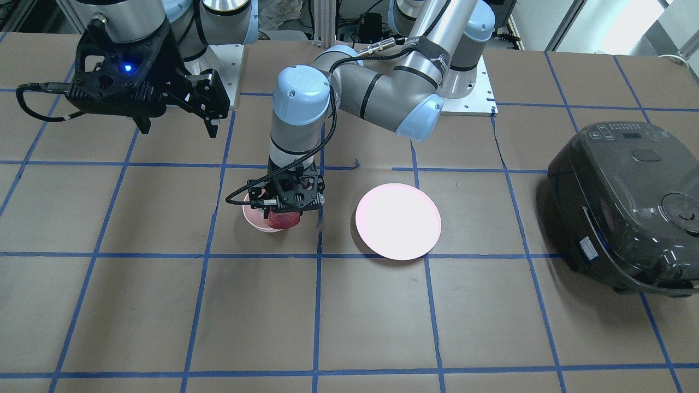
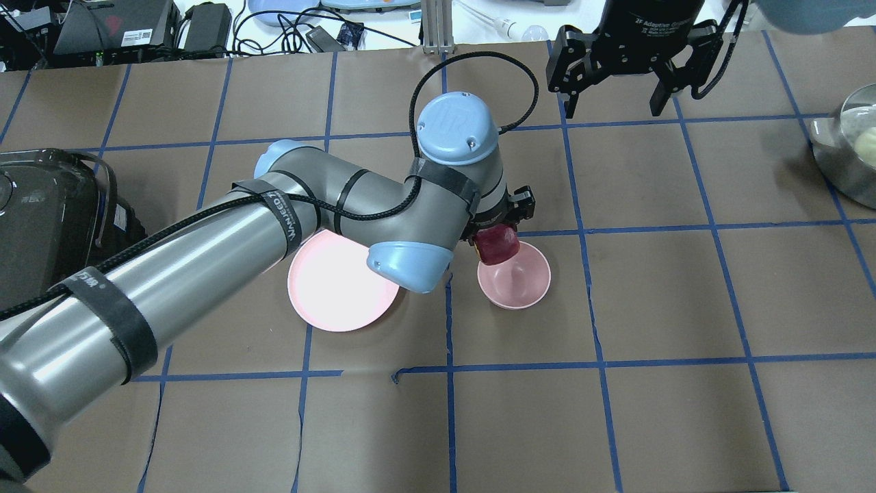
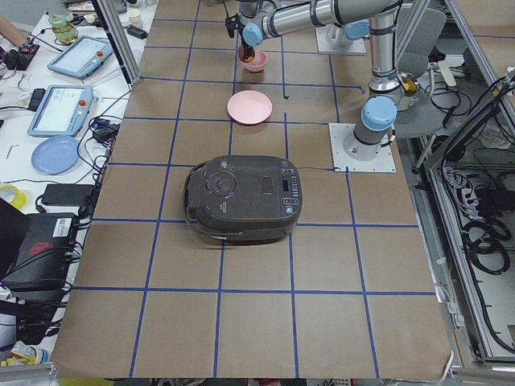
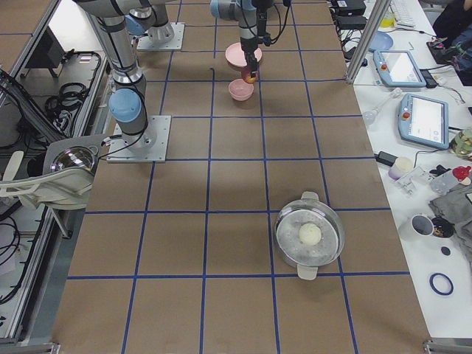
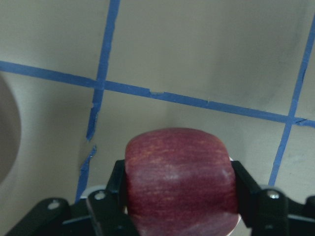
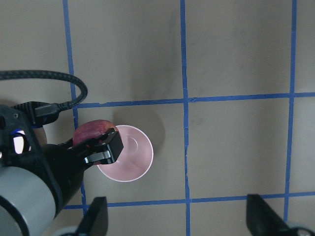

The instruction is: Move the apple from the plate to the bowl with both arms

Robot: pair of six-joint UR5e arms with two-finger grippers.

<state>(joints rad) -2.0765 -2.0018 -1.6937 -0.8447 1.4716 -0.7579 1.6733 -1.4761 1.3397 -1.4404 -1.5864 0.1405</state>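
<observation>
My left gripper is shut on the dark red apple and holds it just above the rim of the small pink bowl, on the side toward the plate. The left wrist view shows both fingers pressed on the apple. The apple, the bowl and the bare pink plate show in the front view. The plate lies left of the bowl. My right gripper is open and empty, high over the table's far side. It looks down on the apple and the bowl.
A dark rice cooker stands at the table's end on my left side. A metal pot with a pale round thing in it stands at the right edge. Blue tape lines grid the brown tabletop.
</observation>
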